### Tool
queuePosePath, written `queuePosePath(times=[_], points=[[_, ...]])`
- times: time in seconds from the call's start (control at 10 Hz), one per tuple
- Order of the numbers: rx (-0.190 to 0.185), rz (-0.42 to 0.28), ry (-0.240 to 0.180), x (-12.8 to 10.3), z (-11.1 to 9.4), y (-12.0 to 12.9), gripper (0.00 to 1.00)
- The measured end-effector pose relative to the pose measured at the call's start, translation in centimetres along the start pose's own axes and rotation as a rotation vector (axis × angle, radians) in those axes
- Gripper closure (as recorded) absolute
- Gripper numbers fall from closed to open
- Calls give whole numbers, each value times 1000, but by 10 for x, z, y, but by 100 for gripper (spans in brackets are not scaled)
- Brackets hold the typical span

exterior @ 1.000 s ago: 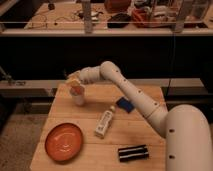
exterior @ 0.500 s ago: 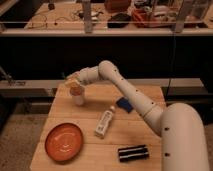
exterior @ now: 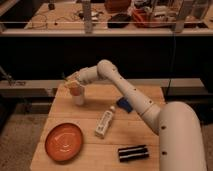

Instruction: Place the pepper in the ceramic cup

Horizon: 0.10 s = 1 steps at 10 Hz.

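From my remote seat I see the wooden table (exterior: 150, 95) carrying an orange plate (exterior: 64, 142), a white bottle (exterior: 105, 123) and a black remote (exterior: 133, 153), while the gripper (exterior: 73, 84), clamped on the pepper (exterior: 75, 90), hangs right above the ceramic cup (exterior: 78, 98) near the back-left edge.

table (exterior: 145, 95): wood | on it: ceramic cup (exterior: 78, 98), orange plate (exterior: 64, 141), white bottle (exterior: 105, 122), black box (exterior: 133, 153) | gripper (exterior: 71, 84) above cup

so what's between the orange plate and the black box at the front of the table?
Camera view: only the white tube-shaped bottle, lying slightly behind that line. The gripper holds the pepper above the ceramic cup, far back.
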Motion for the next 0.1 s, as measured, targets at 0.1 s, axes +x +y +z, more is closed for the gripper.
queuePosePath(times=[0.1], points=[[2, -4, 8, 0, 0, -1, 20]])
